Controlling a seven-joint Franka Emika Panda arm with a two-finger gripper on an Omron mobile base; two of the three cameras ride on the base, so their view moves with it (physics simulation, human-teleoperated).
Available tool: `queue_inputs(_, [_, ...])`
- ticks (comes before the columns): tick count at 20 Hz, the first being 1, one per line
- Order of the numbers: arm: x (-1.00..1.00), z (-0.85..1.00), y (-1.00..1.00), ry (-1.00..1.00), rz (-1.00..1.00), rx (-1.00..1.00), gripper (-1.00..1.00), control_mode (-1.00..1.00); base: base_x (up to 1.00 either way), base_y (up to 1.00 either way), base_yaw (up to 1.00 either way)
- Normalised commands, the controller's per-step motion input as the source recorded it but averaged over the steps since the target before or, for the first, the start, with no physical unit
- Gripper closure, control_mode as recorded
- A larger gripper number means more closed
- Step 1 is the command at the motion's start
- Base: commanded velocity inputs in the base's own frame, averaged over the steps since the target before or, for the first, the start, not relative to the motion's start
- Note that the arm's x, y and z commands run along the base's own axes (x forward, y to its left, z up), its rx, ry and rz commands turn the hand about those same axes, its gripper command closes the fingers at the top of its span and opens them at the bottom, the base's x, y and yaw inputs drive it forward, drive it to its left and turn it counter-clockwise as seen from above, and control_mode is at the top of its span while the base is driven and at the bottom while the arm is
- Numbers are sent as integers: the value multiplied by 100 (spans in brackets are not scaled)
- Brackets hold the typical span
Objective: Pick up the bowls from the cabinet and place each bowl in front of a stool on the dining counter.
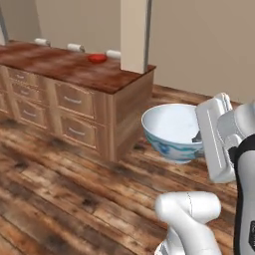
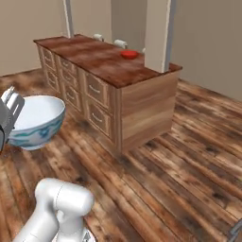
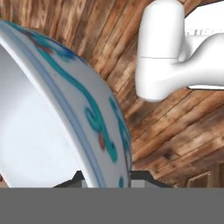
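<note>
My pincer (image 1: 197, 136) was closed on the rim of the deep white bowl with blue floral pattern (image 1: 172, 130), one finger inside, one outside — I held it upright in the air above the wooden plank floor (image 1: 60, 199). The shallow glossy red bowl (image 1: 97, 58) sat on the long dark reddish-brown wood-grain table (image 1: 64, 64), well apart, near its far edge beside a beige square pillar (image 1: 134, 35).

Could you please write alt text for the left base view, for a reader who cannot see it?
The gripper holds a white bowl with blue pattern by its rim, above the wood floor. Behind it to the left stands the dining counter, with a red bowl on its far side near three stool tops.
</note>
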Motion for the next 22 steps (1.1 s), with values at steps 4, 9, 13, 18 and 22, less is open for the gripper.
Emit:
queue_inputs(4, [0, 0, 0, 0, 0, 0, 100, 100, 21, 0, -81])
queue_inputs(9, [0, 0, 0, 0, 0, 0, 100, 100, 57, 6, -69])
queue_inputs(13, [0, 0, 0, 0, 0, 0, 100, 100, 100, 48, -47])
queue_inputs(18, [0, 0, 0, 0, 0, 0, 100, 100, 100, 63, -34])
queue_inputs(22, [0, 0, 0, 0, 0, 0, 100, 100, 100, 44, -30])
